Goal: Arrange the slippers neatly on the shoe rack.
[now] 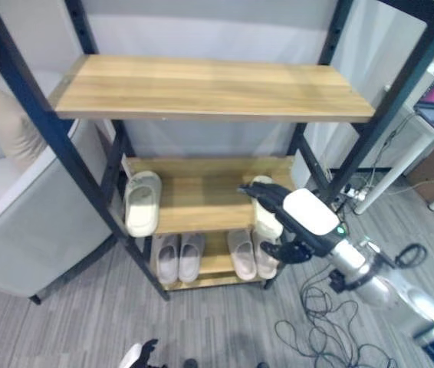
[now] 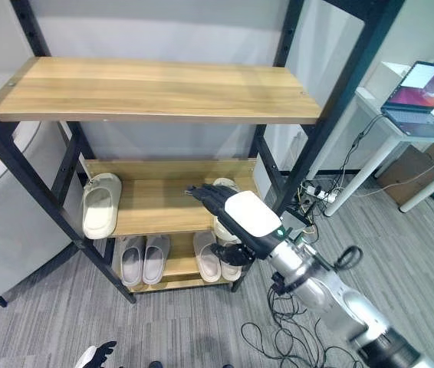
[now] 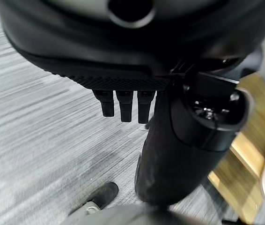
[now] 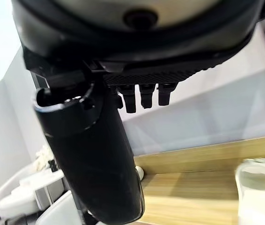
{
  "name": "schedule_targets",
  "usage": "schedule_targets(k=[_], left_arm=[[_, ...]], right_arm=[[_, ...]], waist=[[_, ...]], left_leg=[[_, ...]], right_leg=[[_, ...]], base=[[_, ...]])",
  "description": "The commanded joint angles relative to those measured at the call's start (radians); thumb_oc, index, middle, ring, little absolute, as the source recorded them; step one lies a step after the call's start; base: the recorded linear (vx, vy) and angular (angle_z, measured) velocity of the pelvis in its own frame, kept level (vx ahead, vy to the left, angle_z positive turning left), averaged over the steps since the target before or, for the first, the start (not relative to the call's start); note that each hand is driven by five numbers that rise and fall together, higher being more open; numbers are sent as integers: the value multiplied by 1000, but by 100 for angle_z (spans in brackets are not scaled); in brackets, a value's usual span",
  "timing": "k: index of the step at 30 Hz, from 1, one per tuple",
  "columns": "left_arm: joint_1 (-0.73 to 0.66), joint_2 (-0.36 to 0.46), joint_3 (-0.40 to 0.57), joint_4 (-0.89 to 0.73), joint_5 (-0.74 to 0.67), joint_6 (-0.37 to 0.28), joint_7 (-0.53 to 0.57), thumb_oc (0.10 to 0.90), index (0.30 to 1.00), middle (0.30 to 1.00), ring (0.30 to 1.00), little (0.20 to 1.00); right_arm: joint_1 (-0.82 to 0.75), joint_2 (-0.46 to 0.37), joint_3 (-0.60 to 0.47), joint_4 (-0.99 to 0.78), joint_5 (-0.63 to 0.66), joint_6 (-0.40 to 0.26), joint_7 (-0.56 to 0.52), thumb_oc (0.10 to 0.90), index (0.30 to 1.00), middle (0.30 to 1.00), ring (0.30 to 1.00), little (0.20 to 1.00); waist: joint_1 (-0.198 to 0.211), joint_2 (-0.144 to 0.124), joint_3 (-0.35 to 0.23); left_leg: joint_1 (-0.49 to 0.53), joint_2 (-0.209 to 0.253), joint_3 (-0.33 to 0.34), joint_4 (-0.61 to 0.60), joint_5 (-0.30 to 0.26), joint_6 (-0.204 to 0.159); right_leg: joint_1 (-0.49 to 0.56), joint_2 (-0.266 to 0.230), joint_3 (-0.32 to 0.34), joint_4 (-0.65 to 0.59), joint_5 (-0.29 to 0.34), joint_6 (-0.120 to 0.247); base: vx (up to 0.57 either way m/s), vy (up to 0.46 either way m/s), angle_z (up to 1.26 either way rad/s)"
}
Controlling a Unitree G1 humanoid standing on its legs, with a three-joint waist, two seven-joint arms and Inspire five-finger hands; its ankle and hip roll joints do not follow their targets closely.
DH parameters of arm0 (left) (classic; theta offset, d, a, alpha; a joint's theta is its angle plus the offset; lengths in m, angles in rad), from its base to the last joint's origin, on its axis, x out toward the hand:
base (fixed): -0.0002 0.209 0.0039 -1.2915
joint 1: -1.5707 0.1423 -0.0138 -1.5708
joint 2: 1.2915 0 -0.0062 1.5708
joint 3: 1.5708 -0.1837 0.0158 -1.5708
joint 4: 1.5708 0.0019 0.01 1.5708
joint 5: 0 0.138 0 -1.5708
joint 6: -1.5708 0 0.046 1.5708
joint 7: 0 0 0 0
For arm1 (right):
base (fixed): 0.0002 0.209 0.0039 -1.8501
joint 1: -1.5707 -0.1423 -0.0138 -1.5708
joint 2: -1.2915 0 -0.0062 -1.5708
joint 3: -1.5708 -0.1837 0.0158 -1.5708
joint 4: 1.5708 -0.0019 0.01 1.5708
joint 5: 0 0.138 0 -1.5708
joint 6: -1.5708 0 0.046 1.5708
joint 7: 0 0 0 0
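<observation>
One right hand (image 2: 228, 205) — fingers loosely open, holding nothing — hovers just above a cream slipper (image 2: 223, 228) on the rack's middle shelf (image 2: 159, 205).

Looks like an office or lab room dressed as a home entryway: grey streaked carpet floor (image 1: 225, 322), black-framed shoe rack (image 1: 209, 88) with wooden shelves holding slippers (image 1: 142, 203), grey sofa (image 1: 18, 222) with cushion at rack's left edge, white desk (image 2: 389, 126) with open laptop (image 2: 420, 92) and power strip (image 2: 317, 195) to its right.
</observation>
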Motion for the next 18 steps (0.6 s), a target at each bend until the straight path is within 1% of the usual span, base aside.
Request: schedule_targets(k=[1, 2, 3, 5, 6, 8, 11, 14, 18], left_arm=[[-19, -30, -8, 45, -28, -20, 5, 800, 900, 900, 900, 900], [-15, -28, -10, 47, -47, -19, 7, 800, 900, 900, 900, 900], [-19, -28, -7, 50, -58, -19, 6, 800, 900, 900, 900, 900], [-22, -27, -6, 54, -72, -16, 11, 800, 900, 900, 900, 900], [-23, -27, -5, 55, -72, -16, 11, 800, 900, 900, 900, 900], [-30, -26, -5, 50, -89, -14, 18, 800, 900, 900, 900, 900], [-40, -26, -14, 44, -106, -16, 25, 800, 900, 900, 900, 900], [-48, -26, -23, 33, -116, -21, 27, 800, 900, 900, 900, 900], [-68, -17, -48, -7, -130, -33, 35, 800, 900, 900, 900, 900]], right_arm=[[-197, -143, -53, -23, -11, 8, -64, 800, 900, 900, 900, 900], [-245, -178, -44, 18, -12, 22, -65, 800, 900, 900, 900, 900], [-281, -200, -24, 54, -23, 34, -64, 800, 900, 900, 900, 900], [-312, -206, -25, 105, -42, 61, -84, 800, 900, 900, 900, 900], [-315, -205, -22, 107, -43, 60, -86, 800, 900, 900, 900, 900], [-337, -174, -44, 209, -35, 92, -113, 800, 900, 900, 900, 900], [-342, -136, -78, 279, 7, 108, -139, 800, 900, 900, 900, 900], [-349, -128, -86, 330, 17, 118, -153, 800, 900, 900, 900, 900], [-401, -112, -87, 419, 48, 137, -185, 800, 900, 900, 900, 900]], waist=[[47, 31, 44], [58, 20, 54], [62, 16, 59], [69, 11, 67], [68, 11, 67], [82, 7, 76], [92, 6, 84], [99, 7, 87], [112, 10, 101]], left_leg=[[30, 4, -30, 5, -86, 16], [10, 4, -37, 9, -82, 16], [-6, 5, -41, 14, -80, 15], [-26, 4, -51, 22, -78, 15], [-28, 3, -51, 23, -78, 15], [-52, 2, -61, 36, -79, 17], [-70, -2, -67, 45, -79, 18], [-85, -3, -72, 48, -79, 18], [-127, -7, -86, 51, -68, 16]], right_leg=[[19, 14, -18, 106, -116, 56], [5, 14, -18, 106, -110, 56], [-6, 13, -21, 106, -107, 57], [-19, 13, -22, 107, -102, 57], [-20, 13, -22, 107, -102, 57], [-31, 11, -26, 105, -97, 57], [-36, 7, -30, 99, -92, 56], [-43, 5, -34, 96, -88, 56], [-73, 4, -41, 90, -78, 57]], base=[[-32, 16, -1], [-33, 13, 1], [-46, 12, -1], [-20, 7, 7], [-4, 16, 14], [6, 16, 8], [3, 3, 1], [7, 4, 3], [-13, 2, 9]])
